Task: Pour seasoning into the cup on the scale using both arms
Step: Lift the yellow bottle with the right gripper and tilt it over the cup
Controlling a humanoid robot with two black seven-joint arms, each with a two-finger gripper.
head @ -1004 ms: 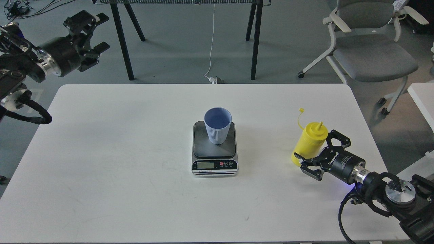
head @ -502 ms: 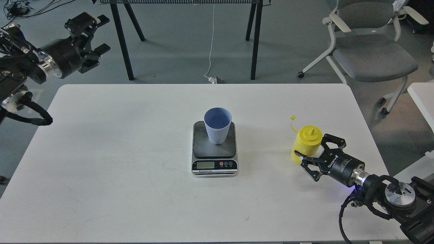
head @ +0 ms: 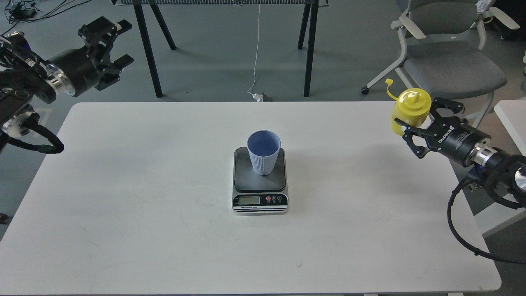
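Right pincer (head: 415, 123) grips the bottle (head: 409, 109) aloft over the counter's (head: 164, 230) far right corner; left pincer (head: 107, 49) wide, idle. Next: carry to the cup (head: 264, 152), tip.

Place: robotics lab or office test room
Floor: bare grey, white cable (head: 257, 49) trailing to a plug block
Furniture: white bench (head: 144, 185), grey wheeled office chair (head: 448, 57), black-legged table (head: 226, 24) behind
Clutter: tangled wires (head: 24, 10) at far left corner

White lettering on right tool (head: 420, 123) — unreadable.
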